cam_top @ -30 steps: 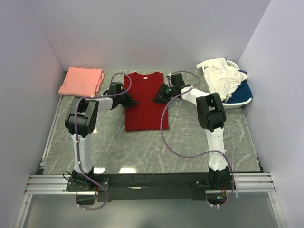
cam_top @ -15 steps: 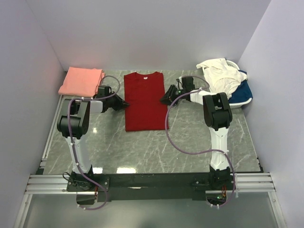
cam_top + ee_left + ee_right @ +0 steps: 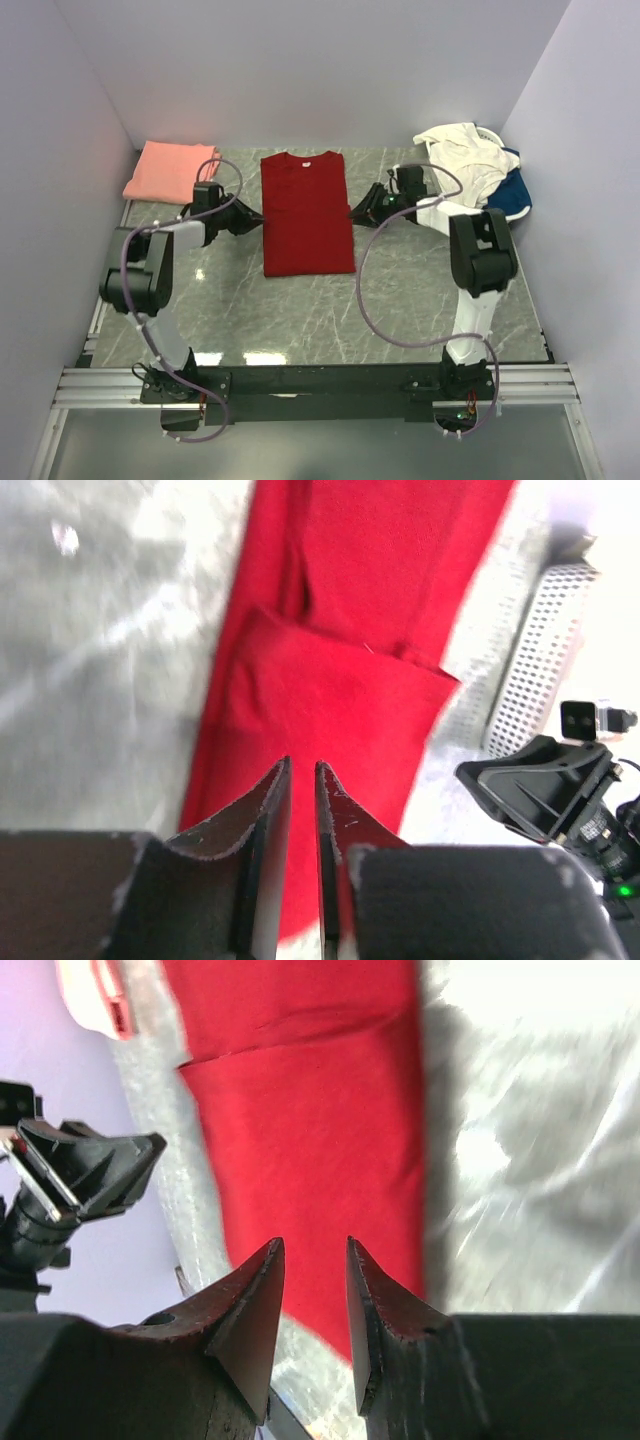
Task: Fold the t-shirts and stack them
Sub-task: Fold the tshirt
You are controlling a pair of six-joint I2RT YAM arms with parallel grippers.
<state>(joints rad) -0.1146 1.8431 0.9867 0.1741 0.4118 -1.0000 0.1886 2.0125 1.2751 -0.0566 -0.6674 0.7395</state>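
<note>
A deep red t-shirt (image 3: 307, 212) lies flat mid-table as a narrow strip, its sleeves folded inward; the wrist views show it too (image 3: 340, 630) (image 3: 310, 1110). Just off its left edge is my left gripper (image 3: 250, 221), low over the table, jaws parted a narrow slit with nothing between them (image 3: 303, 770). Off the shirt's right edge, my right gripper (image 3: 362, 210) is open and empty (image 3: 313, 1245). A salmon pink t-shirt (image 3: 172, 168) lies folded at the back left. Cream-white (image 3: 462, 160) and blue (image 3: 510, 195) t-shirts are heaped at the back right.
The heaped shirts sit in a white slatted basket (image 3: 500, 221) in the back right corner. Pale walls close in the table on three sides. Purple cables loop from both arms over the marble table (image 3: 300, 310) in front of the red shirt.
Both grippers have drawn outward from the red shirt's edges to the bare table beside it. The left jaws have parted slightly. The shirt's sides now lie folded in.
</note>
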